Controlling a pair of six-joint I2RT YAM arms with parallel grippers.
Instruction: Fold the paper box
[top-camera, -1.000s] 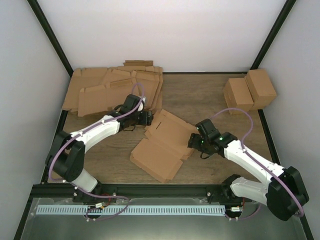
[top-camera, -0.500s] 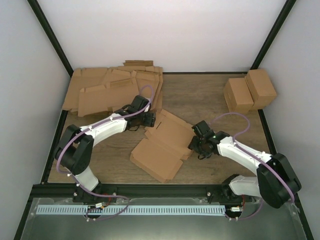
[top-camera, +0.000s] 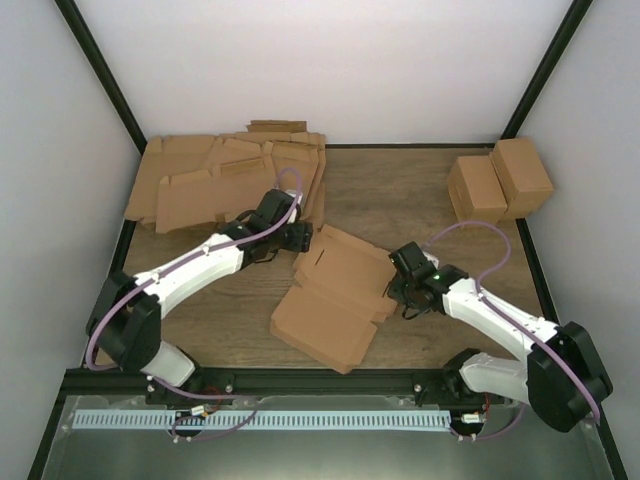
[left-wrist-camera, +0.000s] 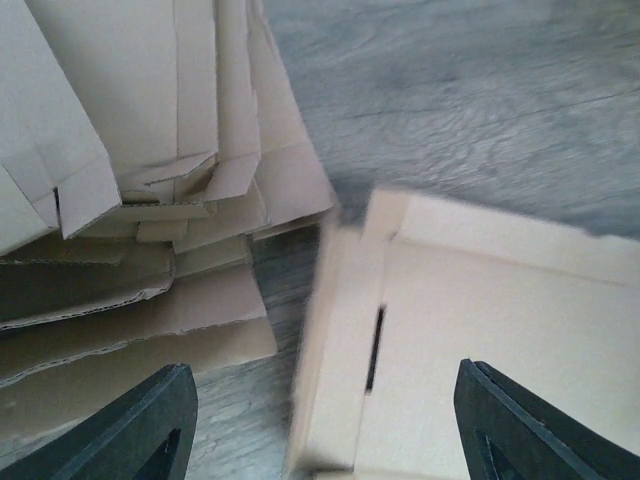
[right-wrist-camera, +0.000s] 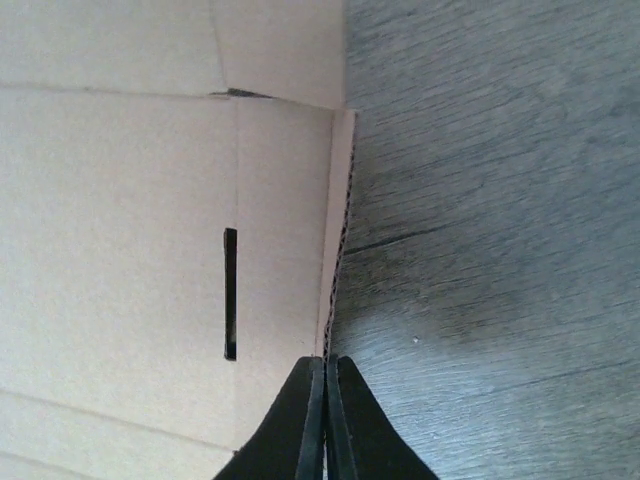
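Observation:
The paper box (top-camera: 335, 300) lies mostly flat in the middle of the table, a brown die-cut piece with flaps and slots. My right gripper (top-camera: 402, 290) is at its right edge. In the right wrist view the gripper (right-wrist-camera: 326, 362) is shut on the corrugated edge of a side flap of the box (right-wrist-camera: 130, 250). My left gripper (top-camera: 297, 238) hovers over the box's far left corner. In the left wrist view its jaws (left-wrist-camera: 322, 378) stand open, wide apart, above a slotted flap of the box (left-wrist-camera: 480, 320), holding nothing.
A spread pile of flat cardboard sheets (top-camera: 230, 180) covers the back left and reaches close to the left gripper (left-wrist-camera: 130, 200). Two folded brown cartons (top-camera: 500, 185) stand at the back right. Black frame posts rise at both back corners.
The right gripper has shut on the box's right flap edge. The box has shifted slightly to the right. The left gripper has risen a little, over the box's corner.

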